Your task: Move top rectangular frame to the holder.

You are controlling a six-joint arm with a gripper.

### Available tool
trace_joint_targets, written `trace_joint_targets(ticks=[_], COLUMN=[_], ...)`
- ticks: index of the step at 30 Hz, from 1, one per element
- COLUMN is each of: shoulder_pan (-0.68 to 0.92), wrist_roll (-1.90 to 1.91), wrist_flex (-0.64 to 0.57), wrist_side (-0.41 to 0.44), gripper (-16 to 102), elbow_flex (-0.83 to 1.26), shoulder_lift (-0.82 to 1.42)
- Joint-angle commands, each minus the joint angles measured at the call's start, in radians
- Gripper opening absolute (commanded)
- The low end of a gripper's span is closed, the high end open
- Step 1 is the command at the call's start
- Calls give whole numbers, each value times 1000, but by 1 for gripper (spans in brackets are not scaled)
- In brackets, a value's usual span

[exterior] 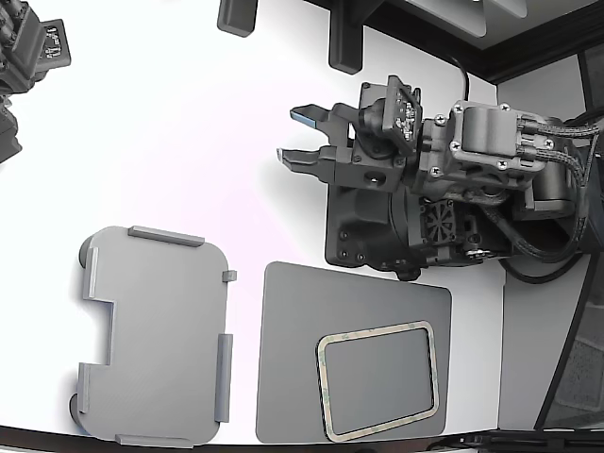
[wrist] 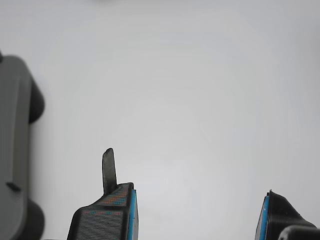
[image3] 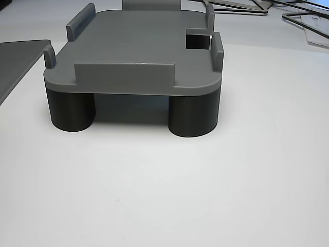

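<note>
arm (exterior: 453, 179): dark grey blocky housings, silver screw heads, vented fan grille | cables (exterior: 557, 156): black braided bundles along the wrist | gripper (exterior: 294, 138): black, two tapered fingers with pale tips | fingers (wrist: 107, 217): ribbed black pads edged in blue, thin dark tab on one
</note>
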Motion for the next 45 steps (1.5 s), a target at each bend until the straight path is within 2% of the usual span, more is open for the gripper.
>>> trace_joint_targets(ticks=[1, 14, 20, 26, 32, 34, 37, 45], shoulder_pan=[-15, -15, -3, 48, 252, 339, 457, 839], wrist_roll=[-15, -28, -87, -48, 84, 118, 218, 632], wrist_flex=[-9, -12, -14, 121, 296, 308, 410, 534], wrist_side=[-21, -15, 2, -91, -66, -23, -9, 34], gripper=[100, 100, 100, 100, 100, 100, 100, 100], elbow_flex=[-21, -71, -253, -482, -627, -657, -732, -727], shoulder_lift=[21, -11, -147, -351, -535, -565, -646, -784])
